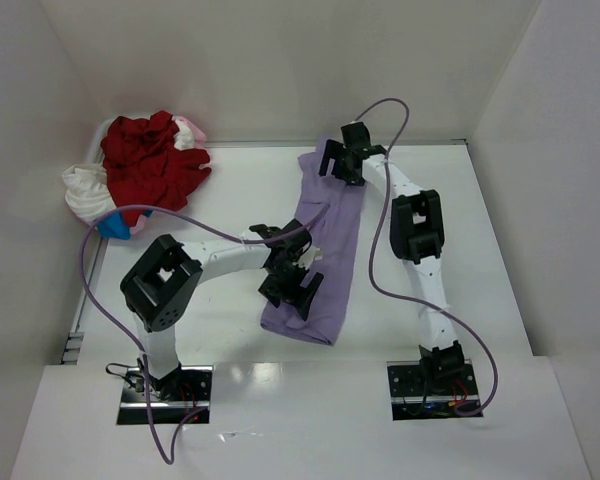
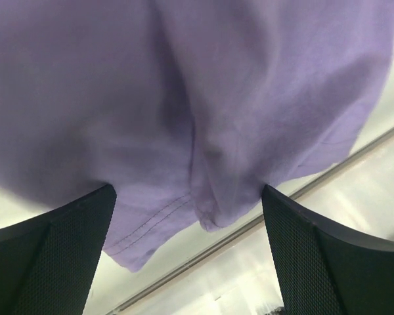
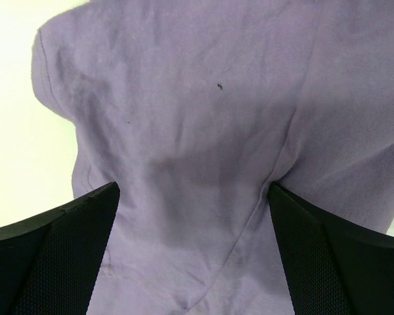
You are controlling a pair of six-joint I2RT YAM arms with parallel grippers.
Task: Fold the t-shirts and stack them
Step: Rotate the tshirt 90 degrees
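The lavender-purple t-shirt lies folded into a long narrow strip down the middle of the table. My left gripper is over its near end, jaws wide open, with the stitched hem between the fingers. My right gripper is over its far end, jaws wide open, with cloth filling the gap between its fingers. The red t-shirt, the white t-shirt and the pale pink t-shirt lie crumpled in a pile at the far left corner.
A small blue item pokes out under the pile. White walls enclose the table at the back and both sides. Purple cables loop over both arms.
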